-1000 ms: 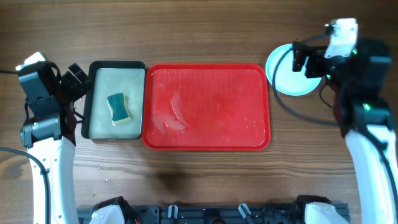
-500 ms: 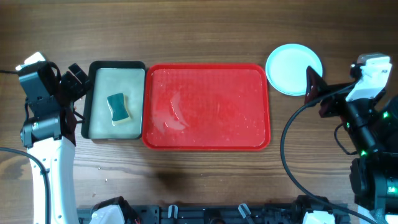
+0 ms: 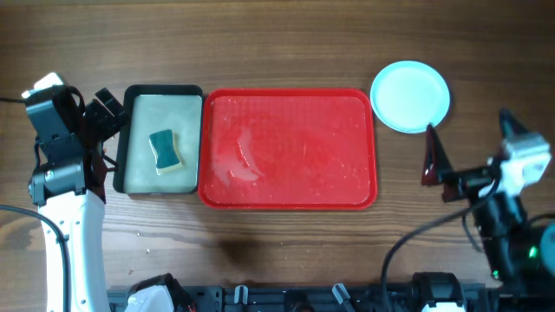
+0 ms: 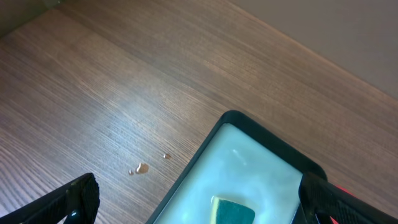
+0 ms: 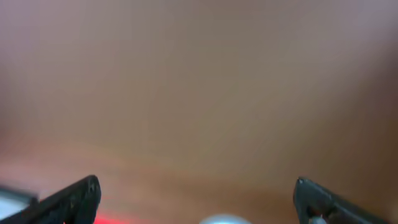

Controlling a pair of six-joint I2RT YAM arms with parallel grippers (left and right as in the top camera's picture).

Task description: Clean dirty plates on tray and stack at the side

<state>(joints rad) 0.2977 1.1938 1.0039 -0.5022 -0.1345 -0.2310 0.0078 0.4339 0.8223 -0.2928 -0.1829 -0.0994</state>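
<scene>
Fingers (image 4: 68, 202) black, spread; glossy round plate (image 3: 410, 95) beside rounded-corner red tray (image 3: 329, 130).

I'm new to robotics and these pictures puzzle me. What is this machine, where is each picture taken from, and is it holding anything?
These are two robot arms at a wooden table, each ending in a two-finger gripper. The overhead picture looks straight down. The other two come from a small camera on each wrist, so the dark tips in the bottom corners are that arm's own fingers.

On the table lie a red tray with no plates on it, a smaller black-rimmed tray holding a green sponge, and a pale turquoise plate beside the red tray's far right corner.

The left gripper and the right gripper are both open and hold nothing. The right wrist picture is blurred.
</scene>
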